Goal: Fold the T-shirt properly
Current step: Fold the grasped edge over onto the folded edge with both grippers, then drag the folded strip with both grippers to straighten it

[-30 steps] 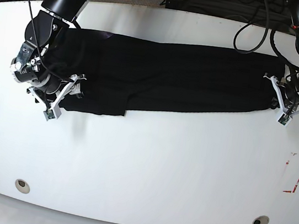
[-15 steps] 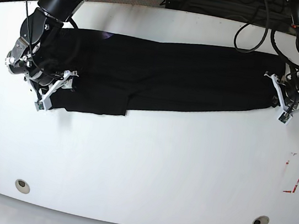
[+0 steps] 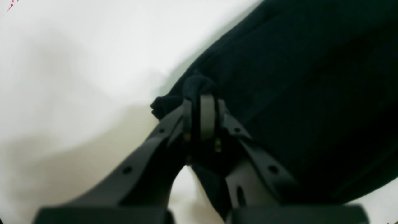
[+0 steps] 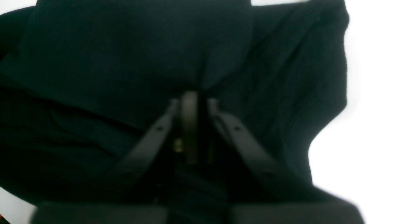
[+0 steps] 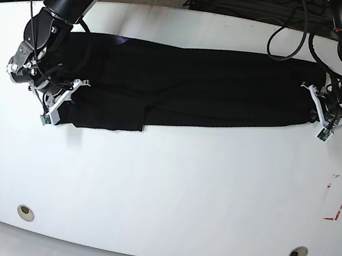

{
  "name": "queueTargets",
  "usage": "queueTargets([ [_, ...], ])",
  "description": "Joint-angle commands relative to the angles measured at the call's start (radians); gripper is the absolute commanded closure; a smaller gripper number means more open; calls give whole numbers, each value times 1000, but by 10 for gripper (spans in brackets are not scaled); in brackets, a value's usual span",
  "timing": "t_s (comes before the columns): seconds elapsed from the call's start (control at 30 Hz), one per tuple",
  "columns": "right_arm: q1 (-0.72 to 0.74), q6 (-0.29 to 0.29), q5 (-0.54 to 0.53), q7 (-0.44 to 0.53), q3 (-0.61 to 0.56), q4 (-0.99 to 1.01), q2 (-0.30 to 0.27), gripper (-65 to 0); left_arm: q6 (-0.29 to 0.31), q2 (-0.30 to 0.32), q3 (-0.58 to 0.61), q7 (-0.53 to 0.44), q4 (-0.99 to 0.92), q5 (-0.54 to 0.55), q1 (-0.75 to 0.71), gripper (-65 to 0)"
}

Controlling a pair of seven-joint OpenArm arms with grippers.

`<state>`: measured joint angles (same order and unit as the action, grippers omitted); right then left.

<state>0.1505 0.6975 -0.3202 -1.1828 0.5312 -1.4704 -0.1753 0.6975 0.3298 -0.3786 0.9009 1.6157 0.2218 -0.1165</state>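
The left gripper (image 3: 203, 107) is clamped on a bunched corner of the black T-shirt (image 5: 189, 86) at one end. The right gripper (image 4: 191, 105) is pinched shut on cloth at the other end. The shirt lies as a long band across the white table (image 5: 168, 191).

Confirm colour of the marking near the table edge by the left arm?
Red and white marking, clearest in the base view.

Right pincer (image 4: 190, 107) closed, pinching black T-shirt (image 4: 130, 62), white table (image 4: 370, 109) beside
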Motion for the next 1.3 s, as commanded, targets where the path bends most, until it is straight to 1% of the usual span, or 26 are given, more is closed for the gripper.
queueTargets([
  [0.0, 24, 1, -15, 14, 4, -43, -14, 0, 1, 16, -4, -13, 16, 6, 11, -3],
  [0.23, 8, 1, -15, 5, 5, -175, -14, 0, 1, 13, -3, -13, 25, 14, 21, -3],
  [0.43, -12, 1, -15, -81, 10, -318, -14, 0, 1, 13, -4, -13, 45, 15, 71, -3],
  [0.5, -41, 1, -18, -98, 11, -381, -14, 0, 1, 13, -4, -13, 45, 15, 76, -1],
  [0.67, -119, 1, -75, -124, 13, -517, -22, 0, 1, 13, -3, -13, 45, 15, 73, -1],
  [0.83, -225, 1, -125, -131, 79, -531, -17, 0, 1, 19, -9, -13, 45, 9, 67, 0],
  [1.0, -343, 1, -239, -131, 151, -531, -16, 0, 1, 21, -12, -13, 45, 8, 34, 0],
  [1.1, -380, 1, -244, -128, 160, -523, -14, 0, 1, 21, -12, -13, 42, 8, 27, 0],
  [1.27, -389, 1, -190, -116, 165, -476, 7, 0, 1, 22, -3, -13, 41, 6, -5, -1],
])
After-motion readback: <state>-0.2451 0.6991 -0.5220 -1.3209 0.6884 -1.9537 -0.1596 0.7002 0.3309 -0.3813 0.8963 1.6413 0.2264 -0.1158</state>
